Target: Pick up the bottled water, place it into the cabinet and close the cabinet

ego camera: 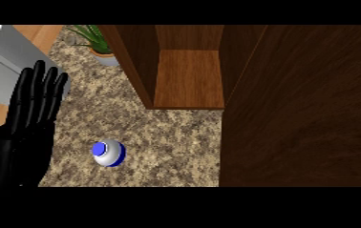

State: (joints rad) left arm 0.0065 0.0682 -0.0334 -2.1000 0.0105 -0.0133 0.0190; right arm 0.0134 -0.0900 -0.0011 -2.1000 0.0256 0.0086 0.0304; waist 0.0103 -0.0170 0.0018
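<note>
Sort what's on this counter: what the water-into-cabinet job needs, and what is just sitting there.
Needed: bottled water, standing on the counter; open cabinet; cabinet door.
Just there: potted plant; left hand, open, resting at the left edge.

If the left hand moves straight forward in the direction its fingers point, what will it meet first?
Probably nothing on the counter: the left hand points up the view toward the grey appliance at the left edge, though depth is unclear.

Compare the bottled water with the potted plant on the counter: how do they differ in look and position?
The bottled water is pale with a blue cap; the potted plant has green leaves in a pale pot. The bottle stands in the open near the left hand; the plant sits farther back, beside the cabinet. Both rest on the counter.
</note>
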